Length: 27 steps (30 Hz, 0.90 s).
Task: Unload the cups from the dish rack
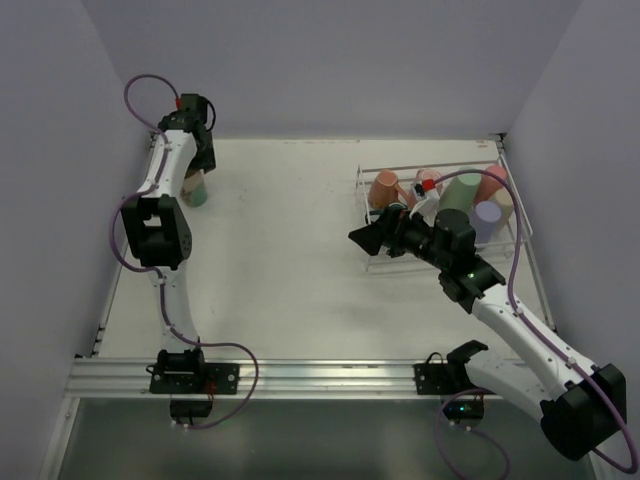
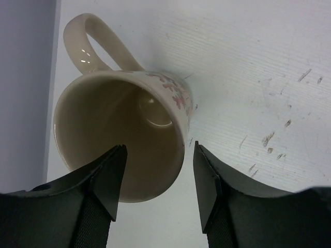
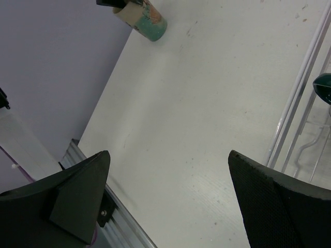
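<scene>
A cream mug (image 2: 129,108) with a pink flower print and a loop handle stands upright on the white table at the far left; it also shows in the top view (image 1: 196,189). My left gripper (image 2: 159,149) is open right above it: one finger is over the mug's mouth, the other outside its wall. In the top view the left gripper (image 1: 197,170) is above that mug. The dish rack (image 1: 400,167) at the right holds a salmon cup (image 1: 385,187), a mint green cup (image 1: 462,192), a pink cup (image 1: 496,180) and a lavender cup (image 1: 487,215). My right gripper (image 1: 362,238) is open and empty at the rack's near left corner.
The right wrist view shows bare table under the right gripper (image 3: 169,155), the rack's wire bars (image 3: 295,108), a dark green cup (image 3: 325,88) inside them, and the far mug (image 3: 147,18). A metal rail (image 1: 300,378) runs along the near edge. Grey walls close three sides.
</scene>
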Tool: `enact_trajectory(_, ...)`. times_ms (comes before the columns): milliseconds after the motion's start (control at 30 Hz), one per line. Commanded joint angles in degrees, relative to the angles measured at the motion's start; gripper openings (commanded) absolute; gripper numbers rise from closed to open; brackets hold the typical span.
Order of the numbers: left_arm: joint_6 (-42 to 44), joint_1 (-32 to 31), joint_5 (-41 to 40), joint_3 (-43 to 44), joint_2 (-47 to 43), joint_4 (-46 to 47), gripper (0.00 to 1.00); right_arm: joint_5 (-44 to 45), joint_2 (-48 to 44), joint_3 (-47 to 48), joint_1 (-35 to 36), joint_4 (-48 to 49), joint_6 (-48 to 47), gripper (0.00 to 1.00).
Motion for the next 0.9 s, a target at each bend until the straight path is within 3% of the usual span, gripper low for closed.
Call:
enact_trajectory(0, 0.9, 0.1, -1.2, 2.1, -3.0, 2.1, 0.62, 2.8, -1.3, 0.7, 0.1, 0.4, -1.6, 0.99)
enact_trajectory(67, 0.7, 0.1, -0.5, 1.9, -4.8, 2.8, 0.65, 3.6, -1.5, 1.1, 0.1, -0.7, -2.0, 0.99)
enact_trajectory(200, -1.9, 0.1, 2.0, 1.0, -9.9, 6.4, 0.86, 6.4, -2.2, 3.1, 0.2, -4.3, -3.7, 0.99)
enact_trajectory(467, -6.8, 0.1, 13.8, -6.6, -28.0, 19.8, 0.95, 20.2, -2.7, 7.1, 0.2, -12.6, -8.8, 0.99)
enact_trajectory(567, -8.4, -1.9, 19.0, -14.2, -37.2, 26.0, 0.95, 26.3, -0.8, 8.1, 0.2, -13.9, -10.2, 0.99)
enact_trajectory(733, -9.6, -11.8, 27.5, -35.2, -52.9, 36.7, 0.96, 33.5, 4.2, 10.7, 0.0, -15.6, -11.7, 0.99)
enact_trajectory(867, -12.4, -15.4, 37.4, -53.0, -67.3, 44.6, 1.0, 38.4, 9.9, 13.5, 0.1, -15.9, -12.7, 0.99)
